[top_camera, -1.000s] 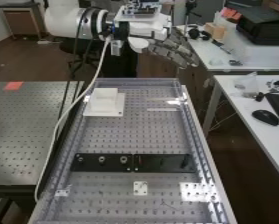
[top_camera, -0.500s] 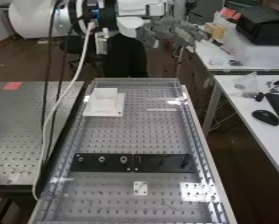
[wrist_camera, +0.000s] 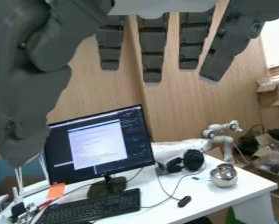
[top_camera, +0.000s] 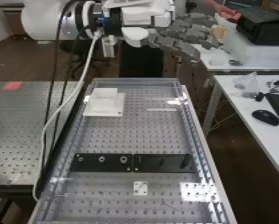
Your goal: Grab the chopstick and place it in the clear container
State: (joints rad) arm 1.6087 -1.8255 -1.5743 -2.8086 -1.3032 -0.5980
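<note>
Since the earlier frames, we note the hand (top_camera: 183, 36) has swung upward, now pointing right, top right in the high view. Below it, right of the white block (top_camera: 104, 104), the pale chopstick (top_camera: 162, 109) lies on the worktop (top_camera: 136, 135). In the wrist view, we record straight fingers (wrist_camera: 153, 50), grasping nothing.

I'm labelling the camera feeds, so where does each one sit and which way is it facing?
High view: fixed above the near end of the bench, looking down along it at a slant; the white arm and its hand show near the top.
Wrist view: on the arm's wrist, looking out past the hand's straight fingers at a white desk, a monitor and a wood-toned wall.
Shared: the hand; whether that desk also shows in the high view, I cannot tell.
</note>
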